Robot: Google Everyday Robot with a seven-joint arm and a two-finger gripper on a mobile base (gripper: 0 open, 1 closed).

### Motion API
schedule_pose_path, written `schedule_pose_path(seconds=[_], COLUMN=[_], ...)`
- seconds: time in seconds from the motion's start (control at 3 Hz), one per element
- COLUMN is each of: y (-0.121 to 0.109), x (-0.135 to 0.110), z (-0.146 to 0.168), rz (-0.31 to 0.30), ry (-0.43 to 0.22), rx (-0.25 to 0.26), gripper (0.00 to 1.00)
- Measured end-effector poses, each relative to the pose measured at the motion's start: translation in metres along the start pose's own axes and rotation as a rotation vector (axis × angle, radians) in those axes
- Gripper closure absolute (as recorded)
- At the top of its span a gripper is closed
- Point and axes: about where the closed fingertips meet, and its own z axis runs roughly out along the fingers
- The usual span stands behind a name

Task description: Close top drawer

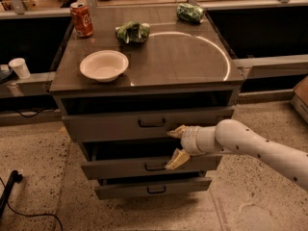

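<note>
The grey cabinet (144, 76) filled the middle of the camera view, and all three of its drawers stood pulled out by some amount, so the task was not yet done. The robot's white arm (260, 146) reached in from the right, low across the cabinet front. The top drawer (110, 126) sat directly under the countertop with its tall flat front out from the cabinet body, leaving a dark open strip between the countertop's edge and the front; by the look of that strip it had only a short way to travel before sitting flush. The middle drawer (120, 168) and the bottom drawer (125, 190) below it stuck out as well, but the task did not concern them. The gripper (171, 149) was just right of centre on the cabinet front, its two fingers spread wide and holding nothing, the upper one at the lower edge of the top drawer's front and apparently touching it, the lower one hanging before the middle drawer. The small black handle (151, 123) lay just left of and above the upper finger, ungrasped. What remained, as far as could be judged, was a straight push on that front until the gap closed. On the countertop a bowl (104, 65) and a soda can (82, 19) stood undisturbed.
</note>
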Motion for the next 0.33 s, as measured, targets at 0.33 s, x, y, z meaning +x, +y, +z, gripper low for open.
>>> schedule_pose_path(seconds=[0.33], y=[0.0000], x=[0.0000], z=[0.0000], rz=[0.000], ry=[0.000], rx=[0.000], gripper=[0.00])
